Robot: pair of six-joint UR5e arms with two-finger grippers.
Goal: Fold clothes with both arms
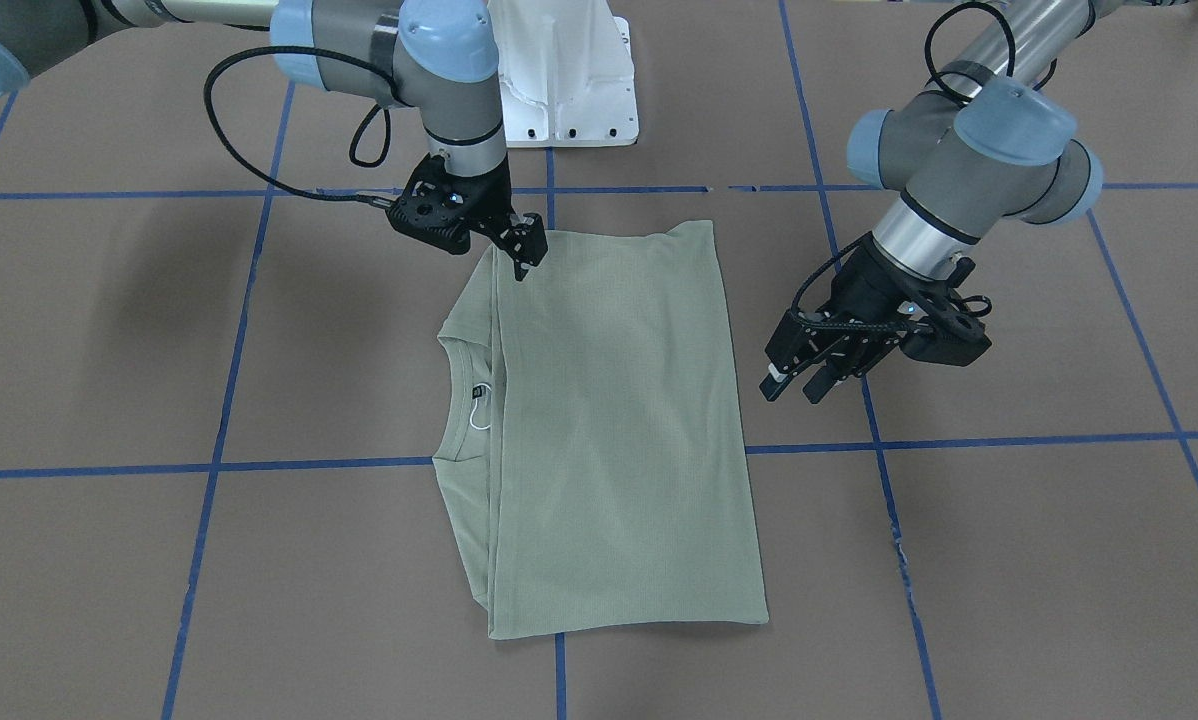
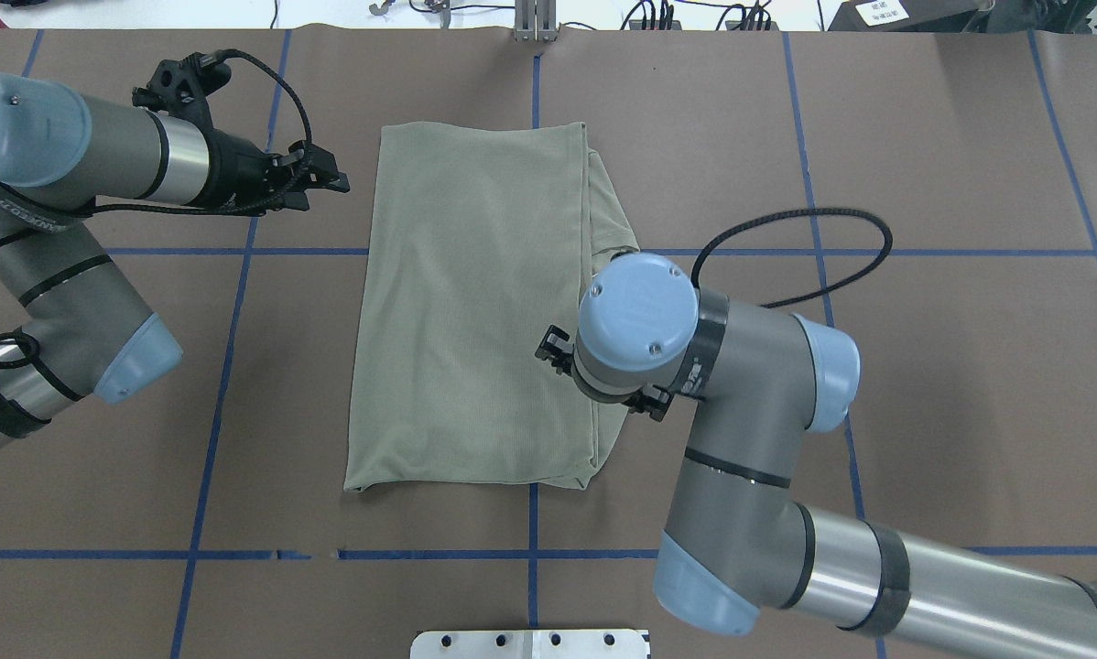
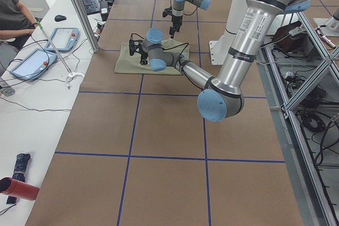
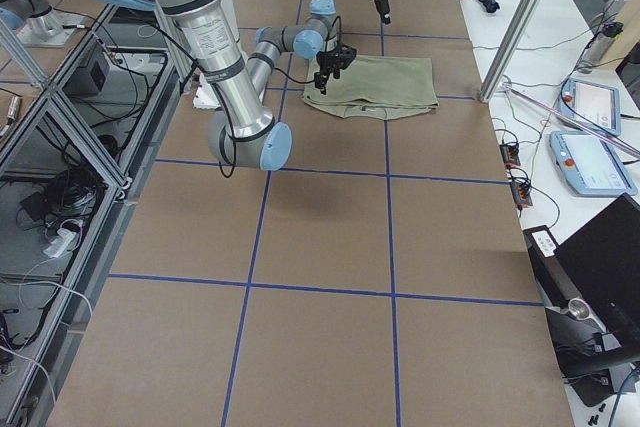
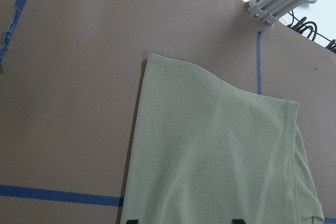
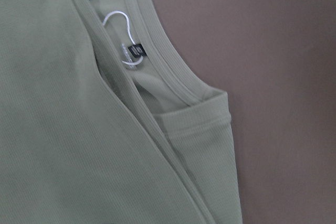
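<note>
overhead: right end effector (image 1: pixel 522 262) hidden under its own wrist | left wrist view: left end effector (image 1: pixel 797 385) fingertips (image 5: pixel 237 221) cut off at bottom edge | shirt (image 1: pixel 609 420): sleeves hidden in fold | left view: person (image 3: pixel 13 17) cropped

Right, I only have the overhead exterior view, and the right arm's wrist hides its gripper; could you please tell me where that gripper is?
Observer: In the front-facing view the right gripper points down, its tips above the shirt at the folded edge, near the corner closest to the robot's base. Its fingers are wide open; they do not pinch cloth.
Operator: Thank you. Is the neck opening covered by the fold? The arm blocks most of it for me.
Observer: No. The collar lies exposed beside the folded edge, with the black label and the white loop showing inside it.
</note>
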